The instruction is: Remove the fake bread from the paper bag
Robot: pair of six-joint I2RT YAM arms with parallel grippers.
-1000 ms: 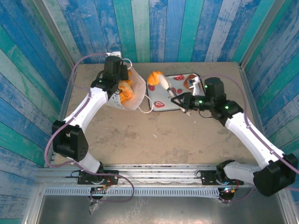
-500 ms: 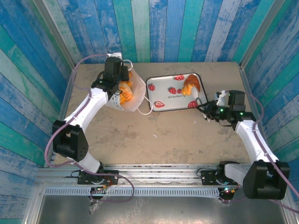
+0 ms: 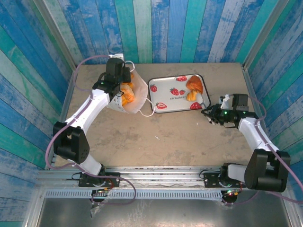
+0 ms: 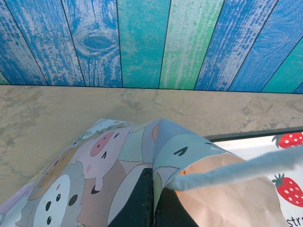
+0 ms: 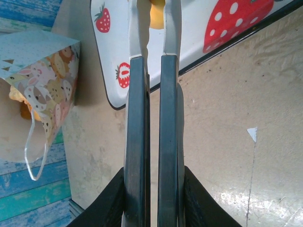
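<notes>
Fake bread (image 3: 127, 93) in two places: orange pieces inside the paper bag (image 3: 124, 103) at the far left of the surface (image 3: 156, 137), and two more pieces (image 3: 193, 88) lying on the strawberry tray (image 3: 168, 94) just beside the bag. Judged from this, only partly done, with more pieces left to take out.

Left pincer (image 3: 118, 76) clenched on the far side of the bag rim, paper pinched between the jaws. Held so most probably to keep the mouth open toward the tray and to stop such a light bag from sliding during a pull. Right pincer (image 3: 205, 103) also clenched, grasping a pair of tongs, tips over the near right corner of the tray, well apart from the bag. Not empty, therefore not yet free to reach for the next piece.

Seen from above: the whole layout and the bread inside the open mouth. Seen from the left wrist: the grip itself, a dark finger (image 4: 142, 201) against a paper fold printed with cartoon animals, plus the cord handle (image 4: 236, 168) stretched toward the tray edge. Seen from the right wrist: two tong arms side by side, almost touching, yellow bread between their tips, and the bag from its side, with some yellow bread behind the printed wall.
</notes>
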